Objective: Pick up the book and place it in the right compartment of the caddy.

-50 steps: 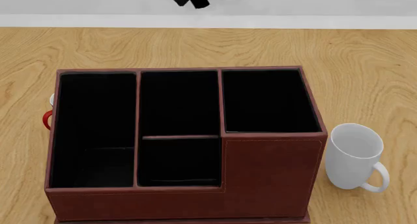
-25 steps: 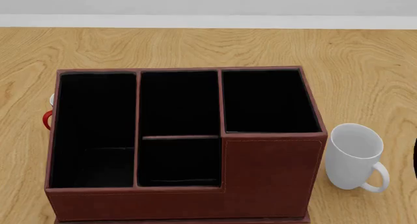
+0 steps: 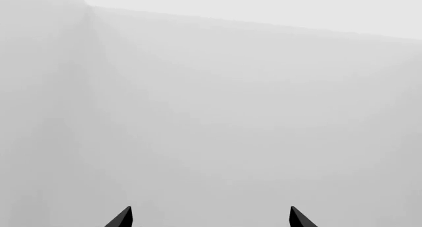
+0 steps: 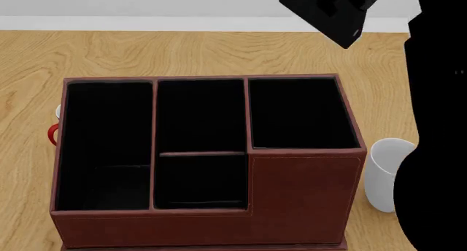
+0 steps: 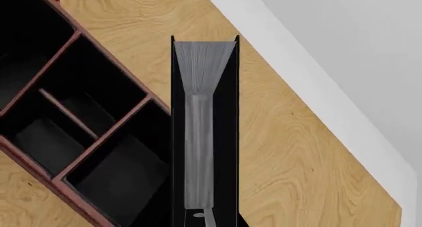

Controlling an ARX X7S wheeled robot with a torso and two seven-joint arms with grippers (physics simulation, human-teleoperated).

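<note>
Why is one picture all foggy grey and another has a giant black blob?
Left wrist view: the camera faces a plain grey wall, only the open left gripper tips showing. Head view: the unlit black right arm is close to the camera, hiding part of the white mug.

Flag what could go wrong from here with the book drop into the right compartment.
The book hangs in the right pincer above and behind the caddy; it could catch the right compartment wall on the way down. The right arm already hides part of the white mug and could knock it.
</note>
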